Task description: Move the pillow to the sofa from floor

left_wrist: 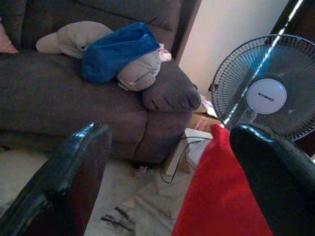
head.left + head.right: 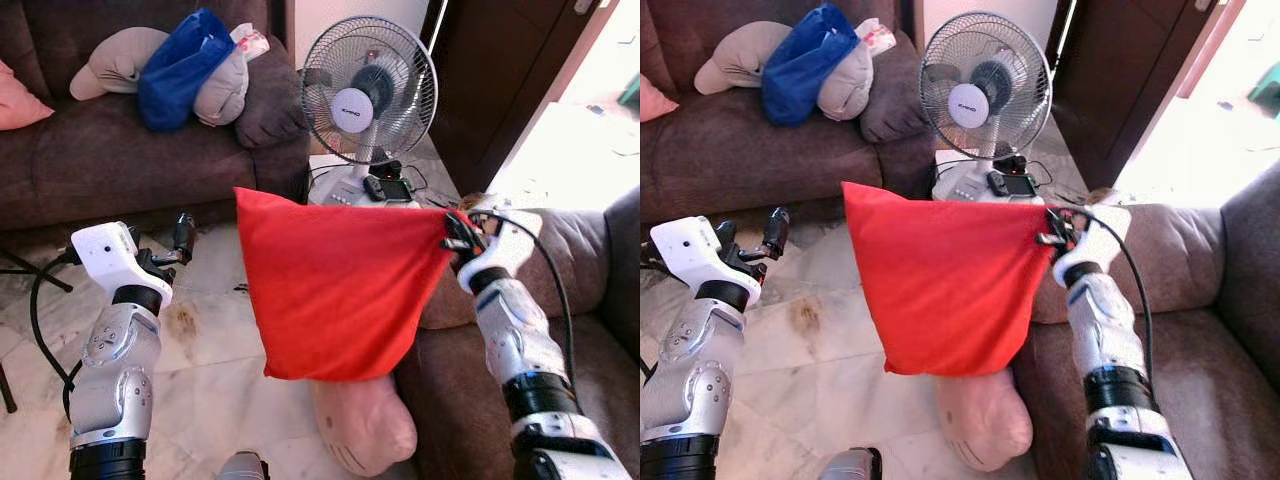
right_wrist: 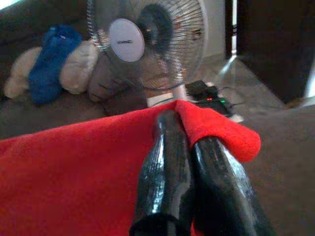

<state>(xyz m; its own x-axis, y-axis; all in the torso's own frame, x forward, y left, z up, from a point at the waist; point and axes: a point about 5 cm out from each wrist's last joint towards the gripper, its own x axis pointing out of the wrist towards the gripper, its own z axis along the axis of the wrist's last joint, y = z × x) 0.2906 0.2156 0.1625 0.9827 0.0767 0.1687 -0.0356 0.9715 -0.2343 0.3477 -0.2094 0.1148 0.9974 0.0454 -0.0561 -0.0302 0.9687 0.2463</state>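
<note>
Silver arms point(image 2: 115, 370), white wrists, black cables, black jaws.

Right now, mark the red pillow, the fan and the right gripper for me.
red pillow point(image 2: 335, 290), left eye view, middle of its face.
fan point(image 2: 352, 110), left eye view, white hub.
right gripper point(image 3: 189, 142), right wrist view, between the fingertips, pinching the pillow's corner.

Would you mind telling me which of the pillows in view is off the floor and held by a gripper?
The red square fabric pillow, pinched at its corner by the right gripper; the pale pink pillow lies on the floor.
</note>
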